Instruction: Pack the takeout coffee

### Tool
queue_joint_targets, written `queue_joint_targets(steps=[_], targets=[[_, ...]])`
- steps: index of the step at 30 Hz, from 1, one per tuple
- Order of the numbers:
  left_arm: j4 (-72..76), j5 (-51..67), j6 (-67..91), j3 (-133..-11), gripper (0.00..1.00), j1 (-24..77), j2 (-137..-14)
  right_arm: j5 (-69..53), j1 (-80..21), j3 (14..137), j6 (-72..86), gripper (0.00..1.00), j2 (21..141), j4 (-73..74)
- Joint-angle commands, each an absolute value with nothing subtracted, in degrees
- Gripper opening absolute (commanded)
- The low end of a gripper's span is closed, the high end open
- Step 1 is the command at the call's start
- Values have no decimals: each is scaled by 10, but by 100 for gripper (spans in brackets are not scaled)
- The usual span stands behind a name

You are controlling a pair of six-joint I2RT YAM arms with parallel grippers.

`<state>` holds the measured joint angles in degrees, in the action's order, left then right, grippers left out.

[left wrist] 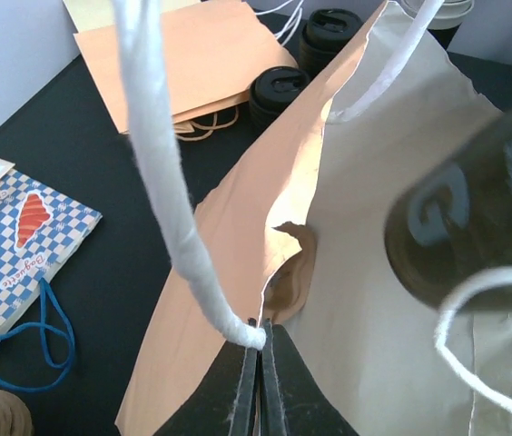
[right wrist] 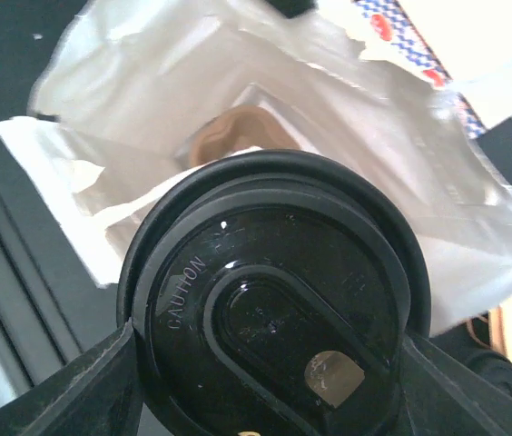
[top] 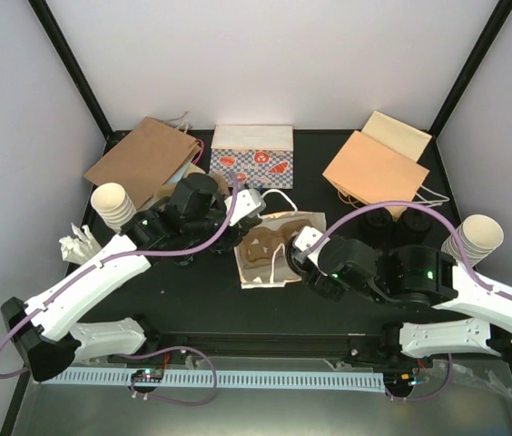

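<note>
At the centre of the bench we list one orange paper bag, standing with its mouth open.

- Left end effector: fingers together, pinching the bag's white cord handle at the rim.
- Right end effector: clamped on one takeout coffee, black lid towards its wrist camera, held at the bag's open mouth.
- Spare lidded coffees: on the bench to the far right of the bag, next to an orange bag.
- Patterned bag: far centre.
- Brown bag: far left.
- Cream cup stacks: one to the left, one to the right.
</note>
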<state>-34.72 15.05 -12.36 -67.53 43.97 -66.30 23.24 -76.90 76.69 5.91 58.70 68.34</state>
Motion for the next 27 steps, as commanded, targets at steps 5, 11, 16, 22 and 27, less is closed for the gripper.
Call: queue_joint_targets(steps=[5,11,16,22,27], targets=[[-330,172,-144,-652,1,447,-625,357,-772,764,77,47,566,668],[-320,178,-144,-641,2,455,-610,295,-773,735,18,45,580,625],[-313,177,-142,-631,2,460,-603,265,-788,706,-6,47,603,602],[-311,182,-129,-620,2,472,-599,282,-851,623,-68,46,595,541],[-322,190,-119,-620,2,496,-601,313,-878,578,-105,46,609,504]])
